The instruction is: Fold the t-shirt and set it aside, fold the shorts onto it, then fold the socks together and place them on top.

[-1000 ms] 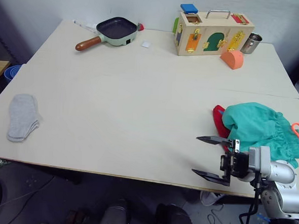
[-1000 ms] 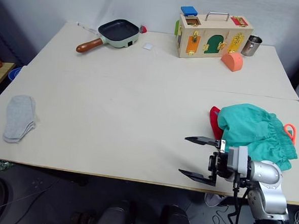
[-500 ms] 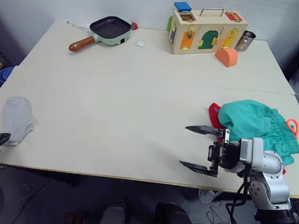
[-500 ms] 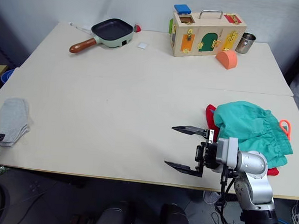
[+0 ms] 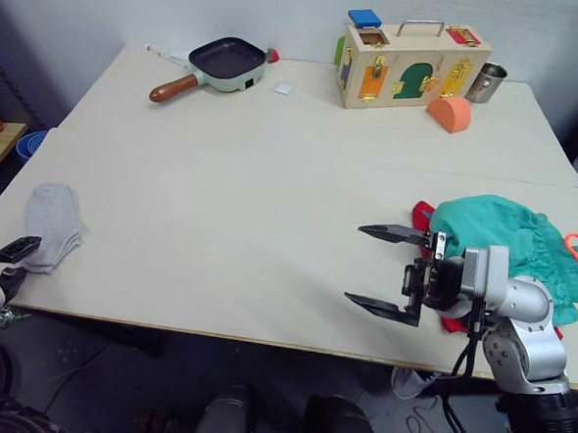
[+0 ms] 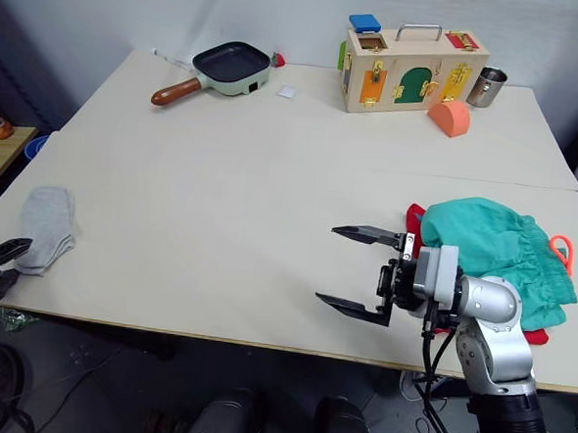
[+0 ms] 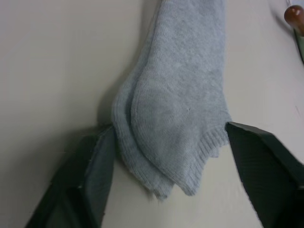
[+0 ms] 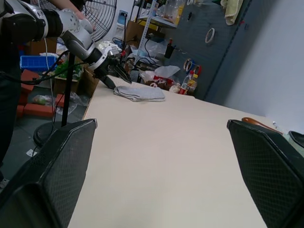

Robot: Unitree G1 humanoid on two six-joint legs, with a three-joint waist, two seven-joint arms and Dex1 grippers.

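Right gripper: black two-finger right gripper hovers over the bare near-right part of the table, jaws spread wide apart, nothing between them; tips point toward the robot's left.
Left gripper: black two-finger left gripper sits at the near-left table edge, fingers parted, one on each side of the cuff end of the socks, not clamped on them; whether the fingers touch the knit is hard to tell.
Socks: small light grey knit socks, stacked one on the other, flat on the near-left corner of the table, well apart from the other garments.
Shorts: teal-green soft fabric shorts lie bunched at the near-right edge, just beside the right arm; orange drawstring loop sticks out on the far right side.
T-shirt: plain red cotton t-shirt lies under the shorts, with a red strip showing at their left side and a bit more near the table edge by the arm.
Table: large pale beige table, wide bare middle between the socks and the shorts pile.
Pan: square dark pan with mint-green body and brown wooden handle at the far left.
Box: wooden latch-board box with coloured doors and a metal handle at the far right, blue block on its top.
Others: orange half-round block just in front of the box; metal cup beside the box's right end; small white square piece between pan and box.
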